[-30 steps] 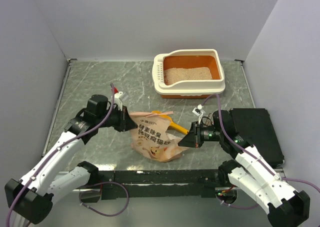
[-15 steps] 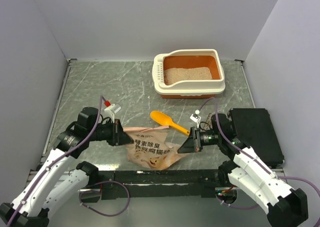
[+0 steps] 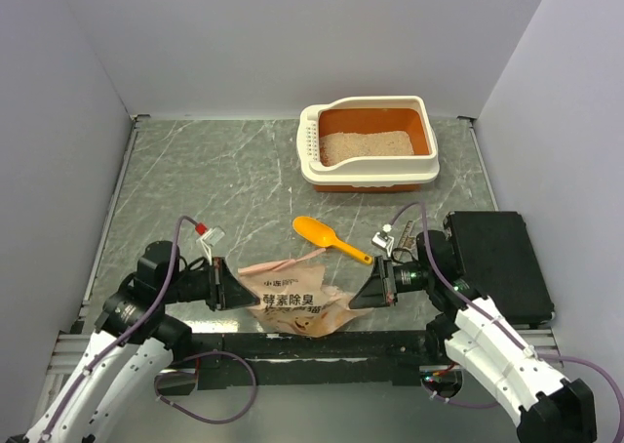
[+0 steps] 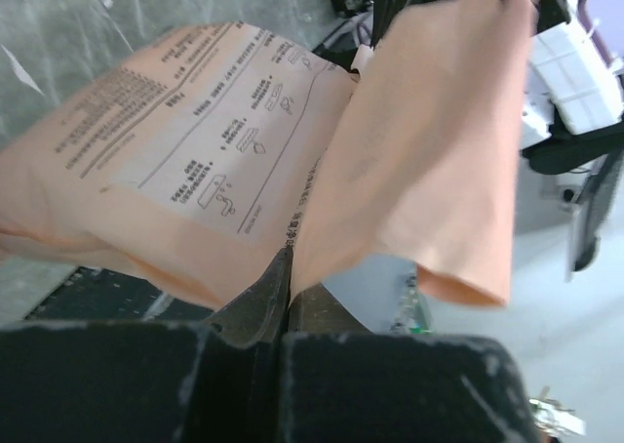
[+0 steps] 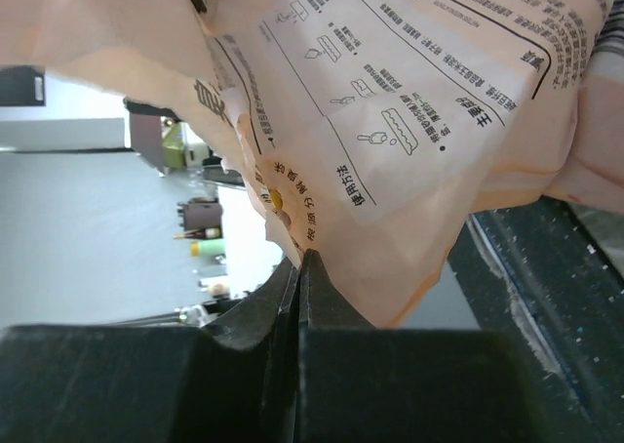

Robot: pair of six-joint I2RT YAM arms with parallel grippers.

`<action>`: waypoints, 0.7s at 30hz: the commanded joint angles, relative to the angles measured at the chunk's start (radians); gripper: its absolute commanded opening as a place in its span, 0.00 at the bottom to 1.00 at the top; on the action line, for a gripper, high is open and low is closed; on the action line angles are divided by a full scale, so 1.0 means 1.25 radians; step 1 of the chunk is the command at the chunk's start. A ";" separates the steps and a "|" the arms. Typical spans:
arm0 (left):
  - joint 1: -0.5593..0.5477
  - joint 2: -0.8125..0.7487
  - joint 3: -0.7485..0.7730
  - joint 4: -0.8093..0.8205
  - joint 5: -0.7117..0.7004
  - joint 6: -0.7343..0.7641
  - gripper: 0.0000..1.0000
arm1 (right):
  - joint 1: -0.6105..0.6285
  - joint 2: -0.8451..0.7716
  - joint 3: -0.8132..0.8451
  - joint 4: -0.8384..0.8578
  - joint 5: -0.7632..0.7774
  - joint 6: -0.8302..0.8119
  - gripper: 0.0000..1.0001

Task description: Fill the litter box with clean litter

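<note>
Tan paper is pinched flat in both grippers: the left gripper (image 3: 232, 289) is closed on the left edge of the crinkled paper bag (image 3: 292, 302) and the right gripper (image 3: 363, 292) on its right edge, so the bag sags between them at the near edge of the worktop (image 3: 214, 180). Just beyond lies the yellow scoop (image 3: 327, 233). At the far side stands the litter box (image 3: 370, 178), with some clean litter (image 3: 366, 145) already inside. The bag looks flat and is probably already emptied, and both arms are moving it toward the near edge, away from the orange interior.
</note>
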 commanded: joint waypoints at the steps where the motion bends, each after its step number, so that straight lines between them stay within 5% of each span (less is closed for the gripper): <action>1: 0.009 -0.065 -0.038 -0.034 0.029 -0.104 0.01 | -0.044 -0.030 -0.007 -0.104 -0.035 0.035 0.00; 9: 0.009 -0.184 -0.115 -0.066 0.085 -0.257 0.01 | -0.054 0.020 -0.069 -0.079 -0.106 0.022 0.00; 18: 0.009 -0.171 -0.148 -0.067 0.102 -0.267 0.01 | -0.054 0.052 -0.027 -0.174 -0.090 -0.095 0.00; 20: 0.009 -0.158 -0.145 -0.071 0.101 -0.253 0.01 | -0.053 0.056 0.024 -0.243 -0.061 -0.161 0.16; 21: 0.009 -0.154 -0.144 -0.073 0.101 -0.248 0.01 | -0.053 0.062 0.060 -0.263 -0.027 -0.183 0.36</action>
